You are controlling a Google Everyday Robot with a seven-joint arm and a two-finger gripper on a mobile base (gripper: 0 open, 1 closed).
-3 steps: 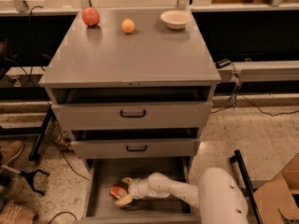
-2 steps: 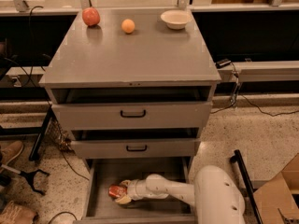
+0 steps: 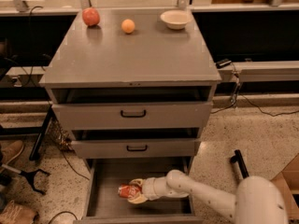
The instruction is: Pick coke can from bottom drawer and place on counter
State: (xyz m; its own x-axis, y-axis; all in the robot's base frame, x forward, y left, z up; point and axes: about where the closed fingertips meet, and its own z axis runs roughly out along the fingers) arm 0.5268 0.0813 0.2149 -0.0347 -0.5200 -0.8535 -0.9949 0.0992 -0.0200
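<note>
The coke can is held on its side just off the floor of the open bottom drawer, left of middle. My gripper reaches into the drawer from the right, with one pale finger above the can and the other below it, closed around its right end. The white arm runs from the lower right corner across the drawer's right wall. The counter is the grey cabinet top above.
On the counter's far edge stand a red apple, an orange fruit and a white bowl. The two upper drawers are slightly pulled out. A cardboard box sits at the right, shoes and cables at the left.
The gripper and the can have shifted a little to the right inside the bottom drawer, the wrist drawing back. Nothing on the counter has moved.
</note>
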